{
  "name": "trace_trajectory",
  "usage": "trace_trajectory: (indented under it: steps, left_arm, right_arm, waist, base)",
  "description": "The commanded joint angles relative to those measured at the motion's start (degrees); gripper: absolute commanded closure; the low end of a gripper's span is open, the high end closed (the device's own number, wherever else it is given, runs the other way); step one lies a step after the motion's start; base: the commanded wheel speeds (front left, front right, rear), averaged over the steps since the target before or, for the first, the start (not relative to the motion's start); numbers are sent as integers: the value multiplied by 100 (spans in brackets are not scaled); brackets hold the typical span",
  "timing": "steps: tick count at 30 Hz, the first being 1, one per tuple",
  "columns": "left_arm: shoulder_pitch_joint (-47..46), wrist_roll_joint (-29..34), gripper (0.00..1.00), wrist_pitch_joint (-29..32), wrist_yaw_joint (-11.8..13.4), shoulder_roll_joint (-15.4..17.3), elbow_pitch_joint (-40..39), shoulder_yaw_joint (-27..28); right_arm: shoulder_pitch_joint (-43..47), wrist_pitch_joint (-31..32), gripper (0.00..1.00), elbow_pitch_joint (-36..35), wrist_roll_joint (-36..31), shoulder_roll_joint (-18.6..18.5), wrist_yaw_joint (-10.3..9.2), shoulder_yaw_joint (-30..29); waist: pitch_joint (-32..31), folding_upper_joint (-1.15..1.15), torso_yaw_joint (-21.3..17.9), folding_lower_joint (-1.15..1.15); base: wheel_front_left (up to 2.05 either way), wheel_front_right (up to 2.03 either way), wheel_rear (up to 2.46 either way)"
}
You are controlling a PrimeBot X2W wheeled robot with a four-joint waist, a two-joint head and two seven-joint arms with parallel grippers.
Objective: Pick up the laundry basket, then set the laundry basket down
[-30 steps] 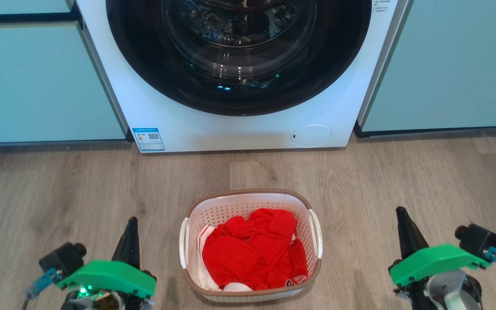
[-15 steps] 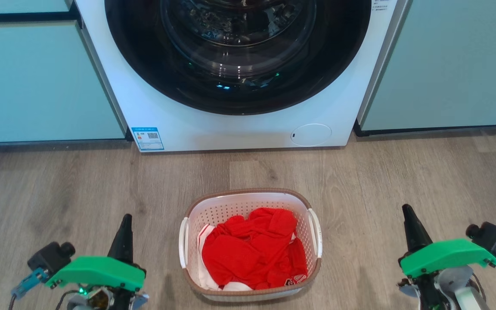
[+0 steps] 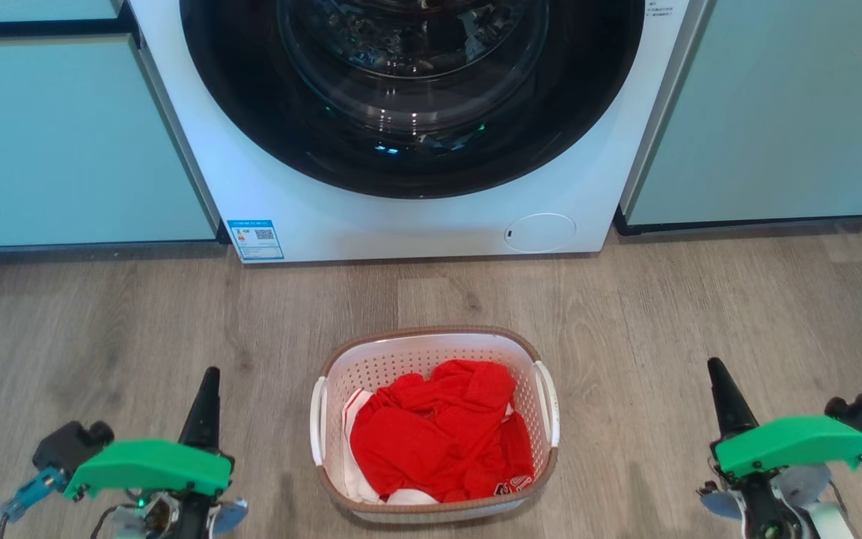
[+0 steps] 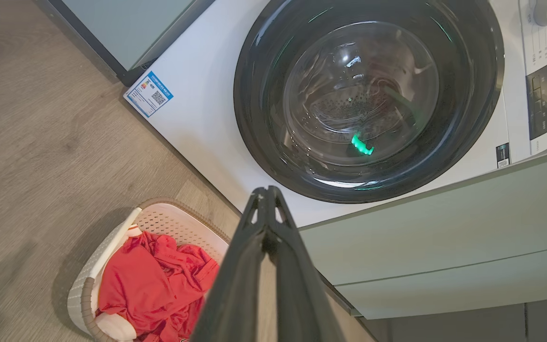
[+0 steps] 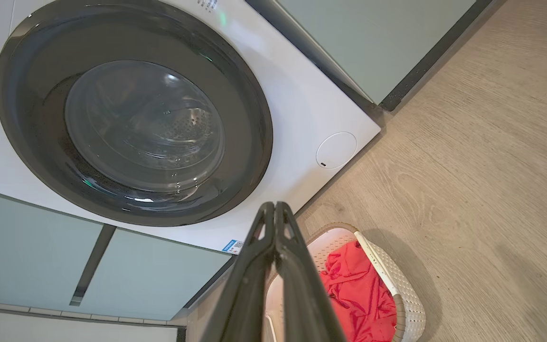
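The laundry basket [image 3: 401,358] stands on the wood floor in front of the washing machine, white and perforated with a brown rim and white side handles. Red clothing [image 3: 438,438] fills it. My left gripper [image 3: 210,374] hangs shut, well to the basket's left and apart from it. On the other side my right gripper [image 3: 715,367] is also shut, well clear of the right handle. The left wrist view has the basket [image 4: 169,223] at lower left beside the shut left gripper [image 4: 266,190]. In the right wrist view the basket [image 5: 397,280] lies just right of the shut right gripper [image 5: 274,205].
A white front-loading washing machine [image 3: 371,224] with a dark round door [image 3: 412,90] stands directly behind the basket. Pale green cabinets [image 3: 64,150] flank it on both sides. Wood floor [image 3: 700,299] stretches left and right of the basket.
Both grippers have drifted outward in the head view, away from the basket. The basket has not moved. The camera has tipped very slightly.
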Motion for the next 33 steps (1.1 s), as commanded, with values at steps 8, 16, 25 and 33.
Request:
trace_trajectory:
  steps: [8,16,25,33]
  left_arm:
    - [-407,-526,100,140,-105,70,-131,300]
    - [-459,-1002,100,275,-156,70,-107,421]
    - [-517,-1537,100,428,-214,69,-80,560]
    - [-569,-2010,100,565,-265,67,-56,683]
  right_arm:
    - [-363,153,100,-164,560,-71,5,-72]
    - [-387,285,100,-154,1059,-69,6,-166]
    - [-414,435,100,-143,1619,-65,6,-273]
    - [-439,569,100,-133,2114,-60,7,-370]
  waist:
    - [10,0,-5,0]
    - [21,0,-11,0]
    - [33,0,-17,0]
    - [44,0,-22,0]
  base:
    - [0,0,0]
    - [0,0,0]
    - [0,0,0]
    - [0,0,0]
